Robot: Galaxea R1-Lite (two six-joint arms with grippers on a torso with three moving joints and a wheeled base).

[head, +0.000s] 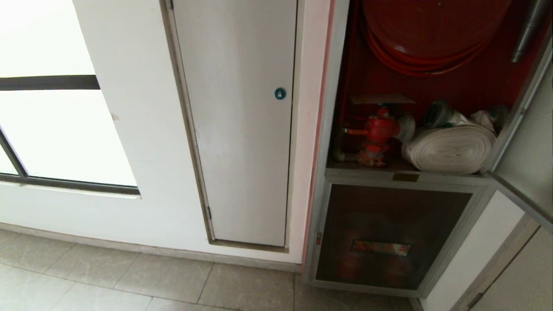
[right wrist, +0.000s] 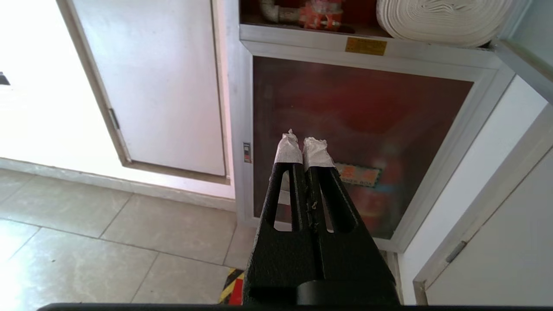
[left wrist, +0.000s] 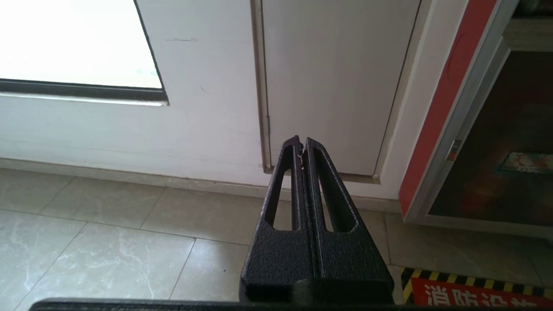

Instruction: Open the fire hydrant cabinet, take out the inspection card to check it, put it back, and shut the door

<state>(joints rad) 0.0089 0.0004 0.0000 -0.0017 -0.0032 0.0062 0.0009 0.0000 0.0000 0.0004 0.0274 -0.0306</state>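
white wall (head: 134,129), bright window (head: 52,129) at left, plain white door panel (head: 242,129), pale tiled floor (head: 108,280).

One fire hydrant cabinet (head: 328,129) with one open door (head: 525,142). Inside it: one red hose reel (head: 432,30), one red valve (head: 380,129), one rolled white hose (head: 449,149), one card (head: 382,99). One white door (head: 242,129) with one blue lock (head: 280,93). One window (head: 56,129).

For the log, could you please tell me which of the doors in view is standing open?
The glass door of the hydrant cabinet's upper compartment, swung out on the right. The white door with the blue lock and the lower dark panel are both shut.
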